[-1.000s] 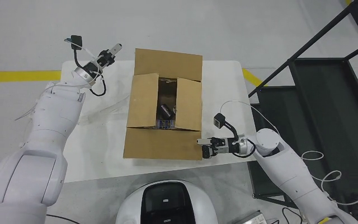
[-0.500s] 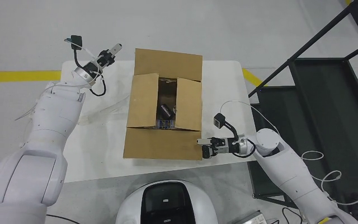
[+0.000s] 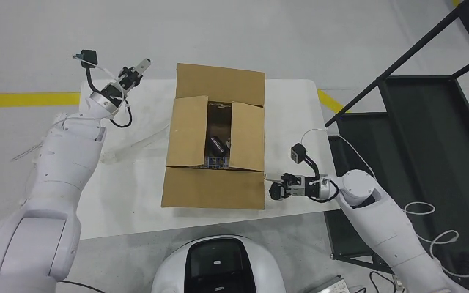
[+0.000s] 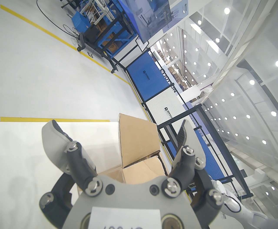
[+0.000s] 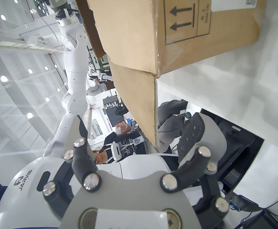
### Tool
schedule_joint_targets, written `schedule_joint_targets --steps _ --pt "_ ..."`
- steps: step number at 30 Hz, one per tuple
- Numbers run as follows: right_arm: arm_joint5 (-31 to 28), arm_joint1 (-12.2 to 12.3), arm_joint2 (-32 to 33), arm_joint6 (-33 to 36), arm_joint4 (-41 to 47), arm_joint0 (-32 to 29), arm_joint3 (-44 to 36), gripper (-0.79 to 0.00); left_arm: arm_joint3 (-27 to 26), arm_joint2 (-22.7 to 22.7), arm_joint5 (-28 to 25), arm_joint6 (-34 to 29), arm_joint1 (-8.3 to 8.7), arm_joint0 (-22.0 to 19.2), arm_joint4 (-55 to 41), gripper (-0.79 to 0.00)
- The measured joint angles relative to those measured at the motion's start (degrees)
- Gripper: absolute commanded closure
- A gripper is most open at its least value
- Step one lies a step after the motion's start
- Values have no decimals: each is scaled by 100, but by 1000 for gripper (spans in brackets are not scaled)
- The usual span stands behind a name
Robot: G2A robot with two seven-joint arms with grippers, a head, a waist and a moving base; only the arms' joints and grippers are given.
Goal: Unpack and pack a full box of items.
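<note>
Over the table (image 3: pixel 293 117), the right fingers (image 5: pixel 191 134) hang spread beside the near flap (image 5: pixel 134 97) of the box (image 3: pixel 212 187); left fingers (image 4: pixel 54 138) spread, well apart.

The box (image 5: pixel 217 32) is showing a printed handling mark (image 5: pixel 181 18) on its side wall: 2 black arrows beside a short bar, framed by a thin rectangle, with smaller symbols (image 5: pixel 204 15) in the neighbouring field (too small to tell). A white label (image 5: pixel 230 4) is sitting at that wall's edge, its print illegible. In the room behind, a blue panel (image 4: pixel 149 76) and a white panel (image 4: pixel 169 110) are each carrying a small logo with lettering. A white sticker (image 4: pixel 126 216) on the left tool (image 4: pixel 119 130) is showing cut-off characters.
</note>
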Motion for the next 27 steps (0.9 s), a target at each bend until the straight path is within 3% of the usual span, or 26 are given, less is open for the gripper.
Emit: schedule_joint_targets --steps 6,16,27 --pt "105 -99 -495 113 167 -6 -308 -785 -569 -221 353 -94 149 288 101 -785" --pt "-251 -349 -812 53 1782 573 88 -785 -1113 -349 679 -247 215 566 164 -785" --pt "-707 -477 -845 -814 1304 1077 401 -785 -1133 -401 832 -704 230 641 34 -785"
